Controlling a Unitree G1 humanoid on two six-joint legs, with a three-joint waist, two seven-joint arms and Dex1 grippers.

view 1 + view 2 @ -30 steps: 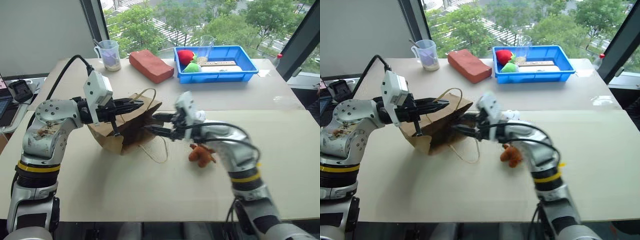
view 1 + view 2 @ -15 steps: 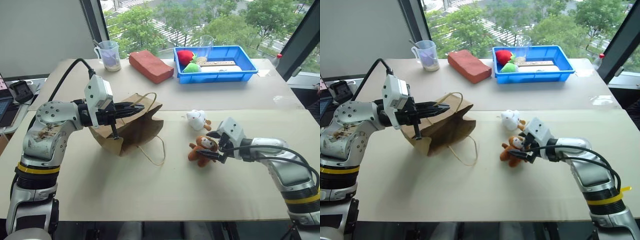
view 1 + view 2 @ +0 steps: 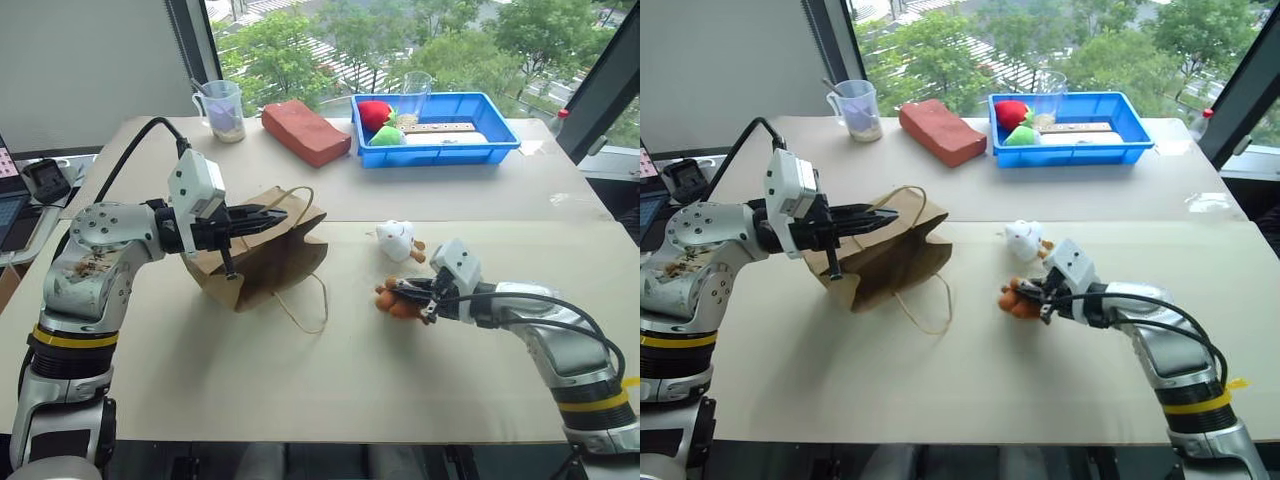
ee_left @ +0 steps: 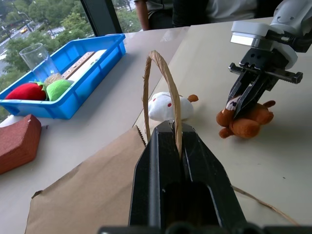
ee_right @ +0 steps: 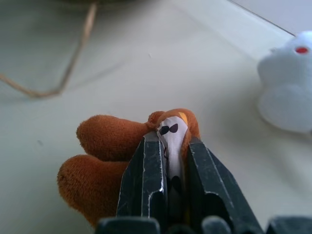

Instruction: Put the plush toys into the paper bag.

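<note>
Brown kraft paper bag (image 3: pixel 262 255) lying on the beige table (image 3: pixel 330 400), left gripper (image 3: pixel 268 214) clamped on its cord handle (image 4: pixel 163 83), right gripper (image 3: pixel 408 293) pinching the brown plush monkey (image 3: pixel 397 300), white plush toy (image 3: pixel 395 240) just beyond.

My two head eyes look forward and down over the table (image 3: pixel 330 380). Each wrist camera sits close behind its own pincer; both share the brown monkey (image 4: pixel 243 122) ahead.
</note>
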